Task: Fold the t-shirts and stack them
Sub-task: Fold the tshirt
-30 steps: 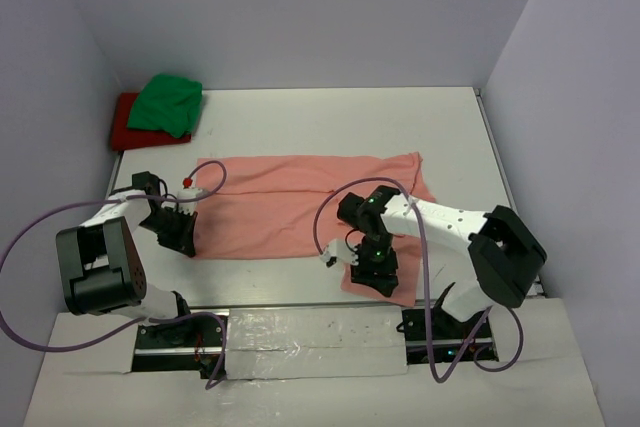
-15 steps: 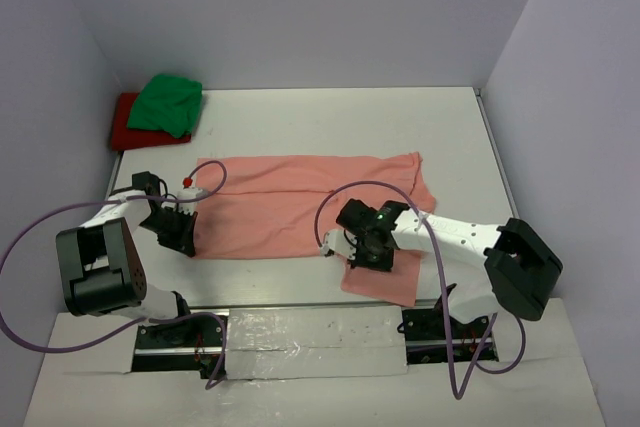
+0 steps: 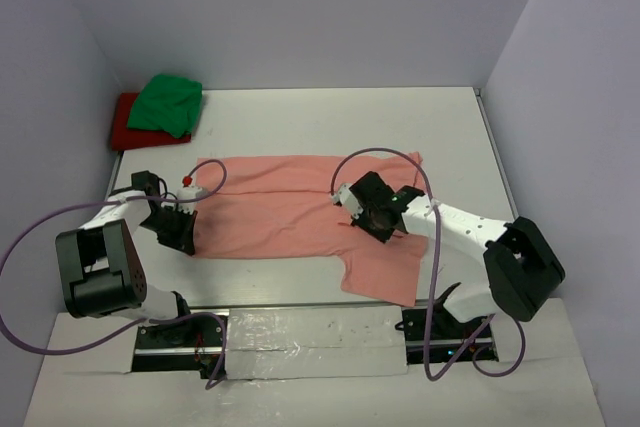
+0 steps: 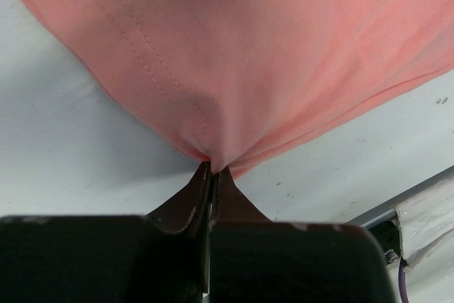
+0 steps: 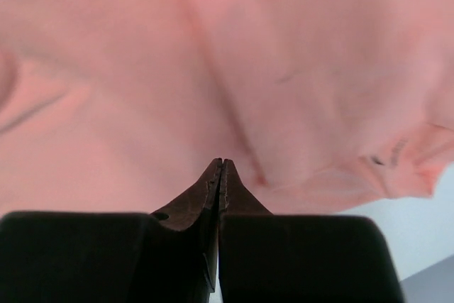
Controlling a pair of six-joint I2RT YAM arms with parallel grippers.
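**Near edge: both claws shut, pink shirt mid-fold**

Down at the near left, jaws of the left claw (image 4: 211,168) pressed fully together on a puckered bit of hem of the pink shirt (image 3: 280,212). Looks like an anchor, pinning that end flat for the fold.

Across at the near right, right claw (image 5: 221,164) closed to nothing as well, tips poised over pink cloth. No pucker at those tips, so a hold on fabric impossible to confirm. Just nearer than it, a loose flap of the same shirt sagging toward the near edge, likely the part to be brought over.

Further out, shirt body laid in a long band across the middle of the table (image 3: 330,122), far edge roughly straight.

Way back in the far left corner, green shirt (image 3: 168,102) rumpled on top of the red shirt (image 3: 122,127). Parked out of the way, by the look of it, not a tidy stack yet.
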